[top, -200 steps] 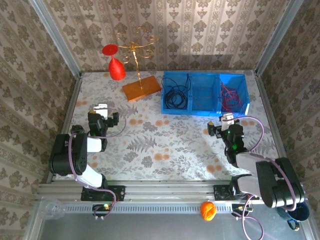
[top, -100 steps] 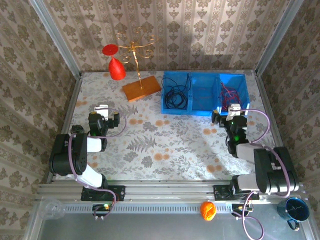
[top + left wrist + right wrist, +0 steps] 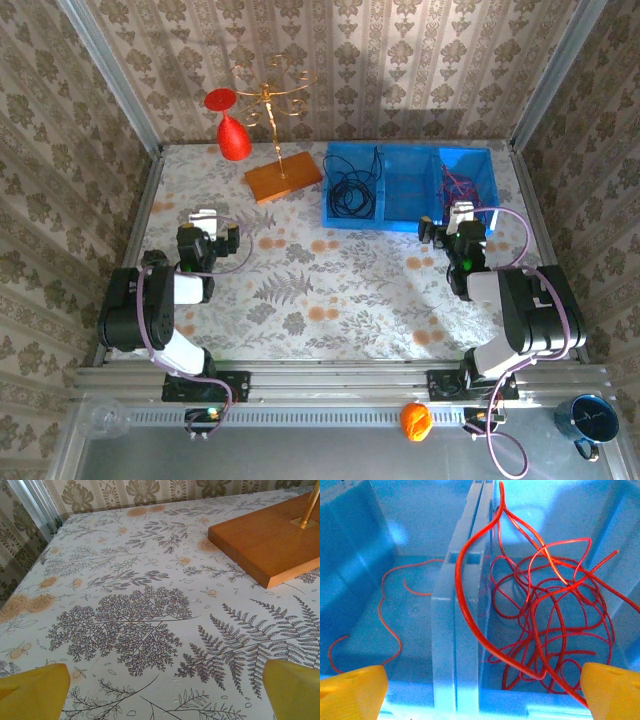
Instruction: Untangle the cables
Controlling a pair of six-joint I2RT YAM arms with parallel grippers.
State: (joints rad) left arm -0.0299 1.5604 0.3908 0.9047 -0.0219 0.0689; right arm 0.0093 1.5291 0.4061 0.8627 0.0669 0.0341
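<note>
1. Coil of black cable lies in the leftmost compartment of the blue bin, upper centre of the top view.
2. The red tangle sits in the rightmost compartment. In the right wrist view, one thick loop of it rises over the divider at the frame's centre.
3. A thin red strand lies loose on the floor of the middle compartment, left of the divider in that view.
4. The right hand is spread and grips nothing. It sits just in front of the bin's near wall, facing the red tangle.
5. The left hand is spread and empty, low over the flowered worktop, at the left of the top view, well apart from the bin.
6. A wooden base rests on the worktop, upper right of the left wrist view.
</note>
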